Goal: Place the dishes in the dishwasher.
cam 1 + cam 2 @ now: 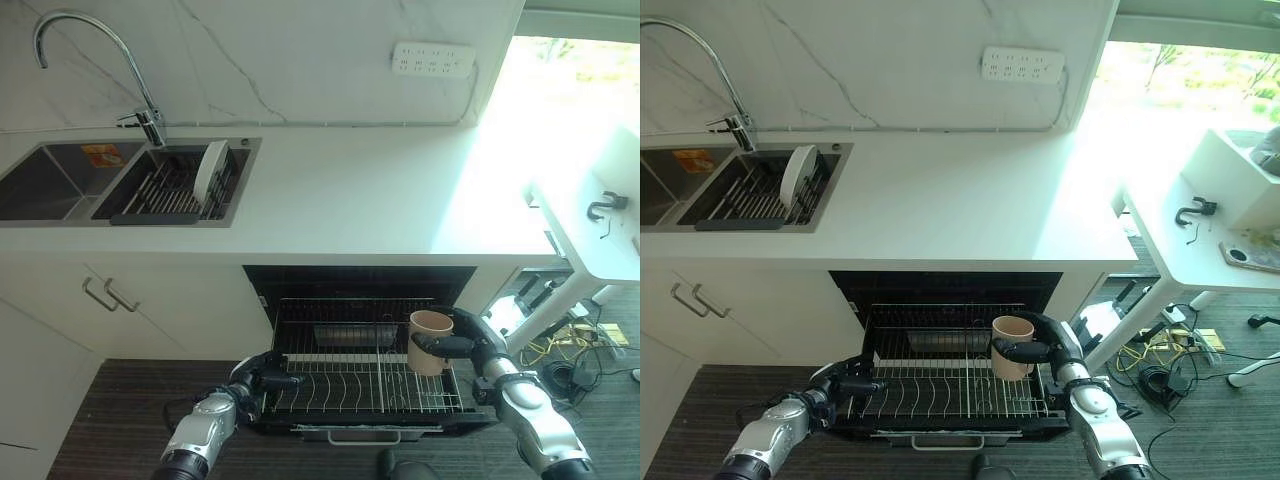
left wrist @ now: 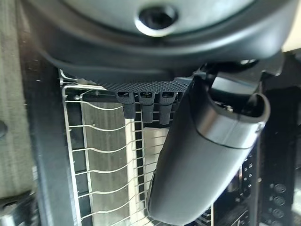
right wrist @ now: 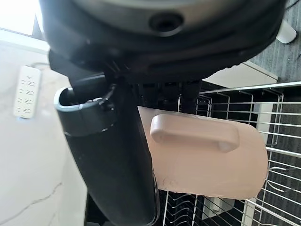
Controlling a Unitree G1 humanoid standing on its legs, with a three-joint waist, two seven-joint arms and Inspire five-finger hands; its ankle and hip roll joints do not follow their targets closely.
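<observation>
R hand (image 1: 465, 340) curled round tan mug (image 1: 429, 340), lower right over rack (image 1: 360, 385). L hand (image 1: 262, 378) open by rack edge. Lower mug upright between tines, then release.

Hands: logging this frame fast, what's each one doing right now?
Left hand: open beside the dishwasher rack's left front edge.
Right hand: shut on the tan mug, held upright over the rack.

The right hand (image 1: 462, 341) reaches in from the lower right, fingers and thumb curled round a tan ceramic mug (image 1: 430, 341). Left of that mug, the left hand (image 1: 262, 378) is open beside a wire dish rack's (image 1: 360, 385) left edge.
</observation>
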